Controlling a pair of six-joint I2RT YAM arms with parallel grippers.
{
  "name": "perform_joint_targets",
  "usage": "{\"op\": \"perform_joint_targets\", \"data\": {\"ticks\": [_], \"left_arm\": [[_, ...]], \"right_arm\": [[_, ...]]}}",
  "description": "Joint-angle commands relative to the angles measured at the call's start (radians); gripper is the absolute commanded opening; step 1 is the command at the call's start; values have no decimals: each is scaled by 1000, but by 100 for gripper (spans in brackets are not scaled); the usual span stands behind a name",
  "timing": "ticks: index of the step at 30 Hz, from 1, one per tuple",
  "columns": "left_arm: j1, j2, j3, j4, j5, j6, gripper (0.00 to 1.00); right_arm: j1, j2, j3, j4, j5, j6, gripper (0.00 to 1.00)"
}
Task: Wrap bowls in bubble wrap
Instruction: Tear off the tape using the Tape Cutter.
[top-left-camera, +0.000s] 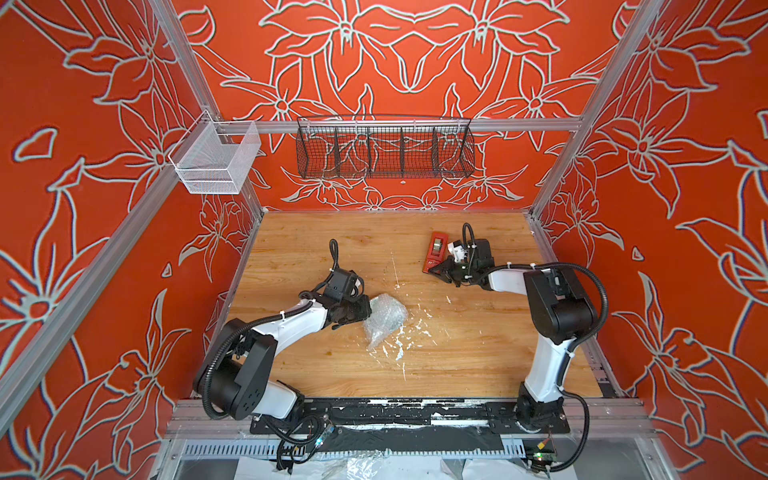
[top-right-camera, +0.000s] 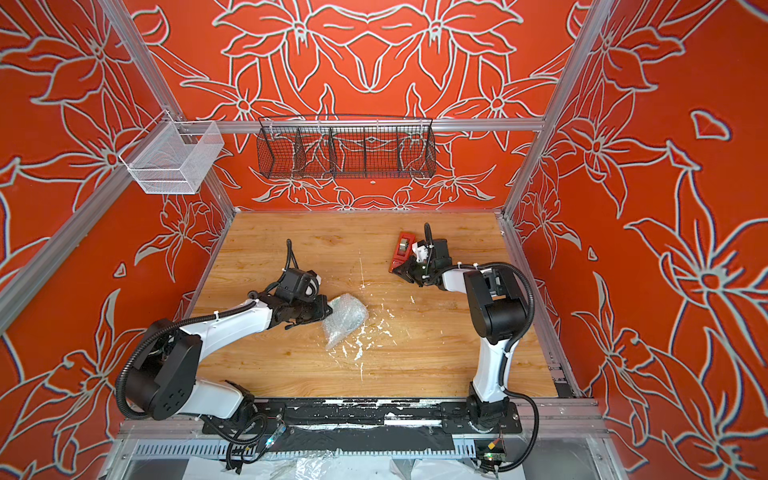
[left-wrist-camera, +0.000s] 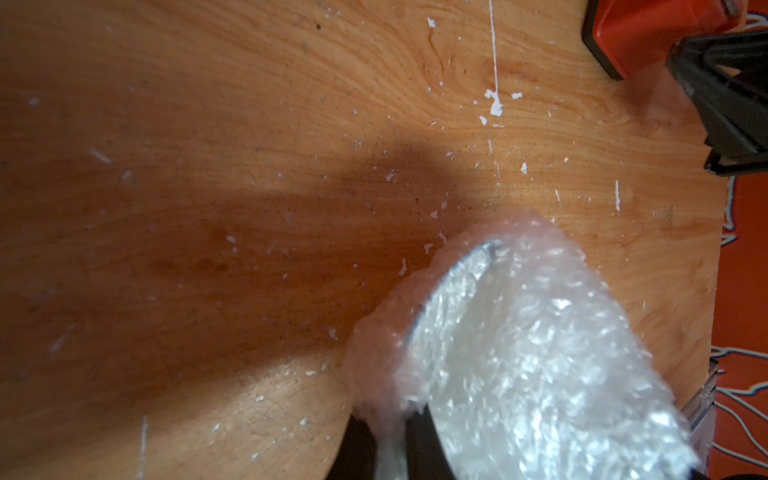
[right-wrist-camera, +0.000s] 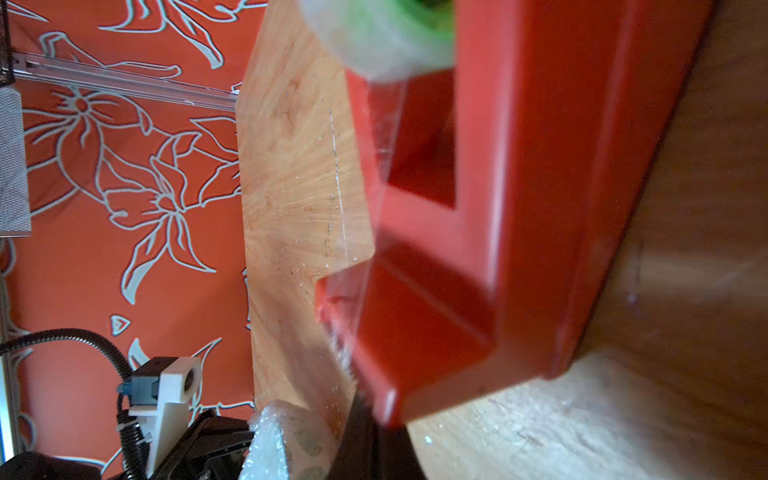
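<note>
My left pincer (top-left-camera: 366, 309) is clamped narrow on the bubble wrap (top-left-camera: 384, 322) bundled round the bowl (right-wrist-camera: 309, 442), mid-table (top-left-camera: 478, 353). My right pincer (top-left-camera: 444, 272) is closed tight at the tape dispenser (top-left-camera: 436, 249) cutter; whether it has tape I cannot tell. Risks: the wrap's loose tail could spring open untaped, and pulling could drag the dispenser.

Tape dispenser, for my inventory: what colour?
Tape dispenser is red; right wrist view shows best.

The bubble wrap (top-left-camera: 384, 318), bundled round the bowl (right-wrist-camera: 309, 446), lies in the middle of the bench (top-left-camera: 316, 249), with the left pincer (top-left-camera: 368, 309) at its left side. Behind it and to the right lies the tape dispenser (top-left-camera: 437, 247), with the right pincer (top-left-camera: 436, 272) at its near end.
</note>
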Motion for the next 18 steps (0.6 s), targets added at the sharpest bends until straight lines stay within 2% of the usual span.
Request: {"op": "perform_joint_targets", "data": {"ticks": [1, 10, 18], "left_arm": [[4, -5, 22, -22, 8, 0, 0], [5, -49, 19, -44, -12, 6, 0], [8, -15, 39, -32, 0, 9, 0]], "right_arm": [[9, 41, -19, -41, 48, -11, 0], [1, 60, -1, -166, 190, -28, 0], [-15, 51, 24, -254, 320, -54, 0]]}}
